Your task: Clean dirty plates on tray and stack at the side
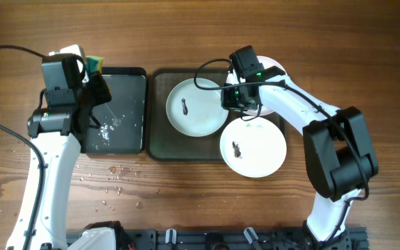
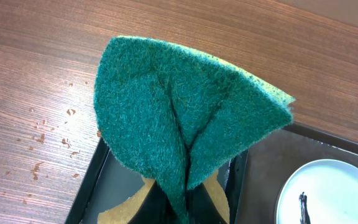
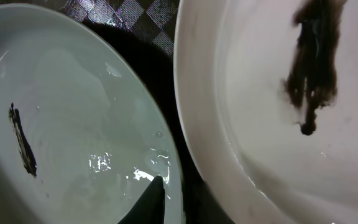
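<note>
Wooden tabletop below, drops of liquid on the left. My left gripper (image 2: 190, 208) is clenched on the green sponge (image 2: 179, 118) above the black tray (image 1: 127, 87). My right gripper (image 1: 244, 111) hangs low over the grey-green tray (image 1: 160, 142), between the smeared left plate (image 1: 196, 105) and the back plate; the smeared front plate (image 1: 253, 148) overhangs the tray's edge. Its jaws are slightly parted. The back plate (image 1: 274, 69) lies half hidden under my arm.

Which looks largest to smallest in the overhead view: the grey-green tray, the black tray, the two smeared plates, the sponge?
1. grey-green tray
2. black tray
3. upper smeared plate and lower smeared plate: they look alike, so unranked
4. sponge, only partly visible
</note>
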Available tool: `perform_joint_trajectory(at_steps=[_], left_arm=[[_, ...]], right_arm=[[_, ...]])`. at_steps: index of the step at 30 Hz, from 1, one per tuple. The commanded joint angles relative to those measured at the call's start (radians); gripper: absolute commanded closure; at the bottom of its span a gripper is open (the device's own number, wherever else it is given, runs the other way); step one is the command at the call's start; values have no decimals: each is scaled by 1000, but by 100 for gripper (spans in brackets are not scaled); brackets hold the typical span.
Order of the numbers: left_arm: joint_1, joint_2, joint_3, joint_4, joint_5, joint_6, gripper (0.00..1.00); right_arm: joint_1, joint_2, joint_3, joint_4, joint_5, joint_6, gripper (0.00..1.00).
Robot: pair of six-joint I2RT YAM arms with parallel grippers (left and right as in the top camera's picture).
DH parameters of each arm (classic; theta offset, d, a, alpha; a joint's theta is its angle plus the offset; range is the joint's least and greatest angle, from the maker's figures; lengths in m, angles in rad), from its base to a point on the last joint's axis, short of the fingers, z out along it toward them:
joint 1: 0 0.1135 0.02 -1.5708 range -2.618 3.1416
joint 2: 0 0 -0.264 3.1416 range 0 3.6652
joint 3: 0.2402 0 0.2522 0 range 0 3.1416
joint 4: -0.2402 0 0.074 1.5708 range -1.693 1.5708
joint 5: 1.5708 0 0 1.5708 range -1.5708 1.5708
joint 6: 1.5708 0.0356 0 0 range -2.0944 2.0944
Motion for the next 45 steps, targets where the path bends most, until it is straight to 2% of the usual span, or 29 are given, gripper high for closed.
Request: perform_joint_trajectory(at_steps=[1, 4, 11, 26, 35, 40, 43, 45], left_arm=[[8, 1, 18, 7, 1, 19, 96], [8, 1, 18, 6, 1, 19, 96], [8, 1, 18, 5, 2, 19, 96], [8, 8, 18, -2, 1, 21, 96], [8, 19, 18, 68, 1, 113, 96], [8, 20, 18, 111, 1, 107, 96], [8, 37, 18, 85, 2, 39, 96], [7, 64, 18, 51, 2, 38, 96]], right_arm=[[5, 13, -7, 5, -8, 2, 85], [5, 13, -7, 4, -8, 3, 91], [33, 13, -7, 4, -8, 4, 96], [63, 13, -7, 12, 0, 10, 96], [63, 13, -7, 19, 0, 10, 96], [63, 13, -7, 18, 0, 10, 96], [63, 13, -7, 18, -1, 10, 96], [63, 13, -7, 19, 0, 10, 96]])
